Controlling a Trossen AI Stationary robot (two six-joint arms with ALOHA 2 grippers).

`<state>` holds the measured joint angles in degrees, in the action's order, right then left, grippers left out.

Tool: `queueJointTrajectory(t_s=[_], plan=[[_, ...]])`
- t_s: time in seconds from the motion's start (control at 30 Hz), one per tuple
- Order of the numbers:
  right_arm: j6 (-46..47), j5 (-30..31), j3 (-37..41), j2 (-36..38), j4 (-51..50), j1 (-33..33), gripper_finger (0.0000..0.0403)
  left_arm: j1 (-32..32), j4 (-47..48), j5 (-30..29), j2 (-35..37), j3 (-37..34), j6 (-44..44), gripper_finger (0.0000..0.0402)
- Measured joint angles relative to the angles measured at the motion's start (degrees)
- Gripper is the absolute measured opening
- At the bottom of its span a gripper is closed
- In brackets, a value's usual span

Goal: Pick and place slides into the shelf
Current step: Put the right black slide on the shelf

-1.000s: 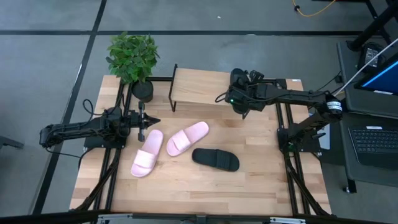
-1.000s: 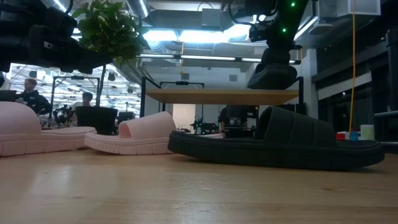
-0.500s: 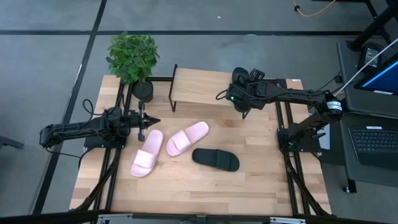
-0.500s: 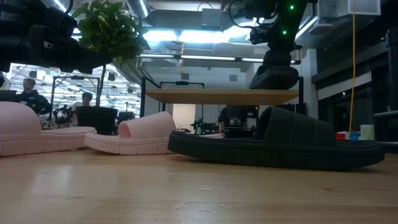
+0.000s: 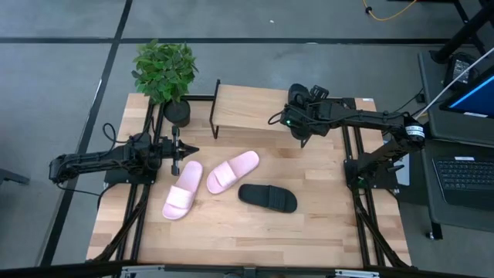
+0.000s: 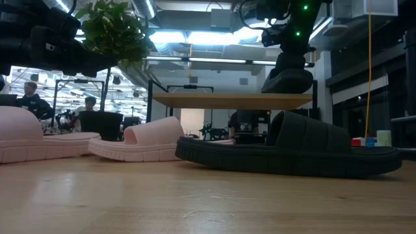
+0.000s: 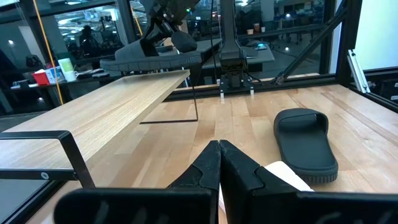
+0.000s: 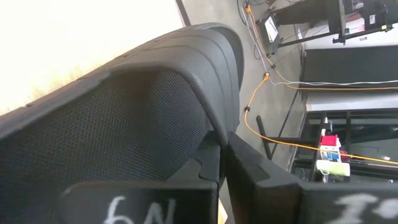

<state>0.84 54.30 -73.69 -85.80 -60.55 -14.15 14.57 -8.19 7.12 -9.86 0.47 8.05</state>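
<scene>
On the bench [image 5: 255, 228] lay three loose slides: two pink [image 5: 183, 190] [image 5: 232, 171] side by side and one black [image 5: 267, 197] just beside them. A fourth, black slide [image 7: 152, 57] sat at the shelf's [image 5: 251, 108] right end, pinched by the right pincer [image 5: 302, 122]. The left pincer [image 5: 187, 150] waited closed near the plant [image 5: 164, 72]. Beyond the light wood bench stretched a grey floor and a lit workshop with seated people [image 6: 31, 97].

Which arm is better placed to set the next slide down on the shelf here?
Right. The right gripper is shut on a black slide at the right end of the shelf. The left gripper waits shut at the table's left edge, holding nothing, beside the pink slides.
</scene>
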Motion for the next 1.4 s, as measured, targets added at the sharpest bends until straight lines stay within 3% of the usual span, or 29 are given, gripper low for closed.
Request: queueJointTrajectory(t_s=[0.9,1.4], plan=[[0.13,-0.59,-0.02,0.00,0.09,0.00,0.0015,-0.02,0.00,-0.01,0.01,-0.02,-0.10,0.0000],[-0.04,-0.58,-0.02,0.00,0.06,0.00,0.0064,0.00,-0.02,-0.01,0.02,-0.02,-0.15,0.0000]])
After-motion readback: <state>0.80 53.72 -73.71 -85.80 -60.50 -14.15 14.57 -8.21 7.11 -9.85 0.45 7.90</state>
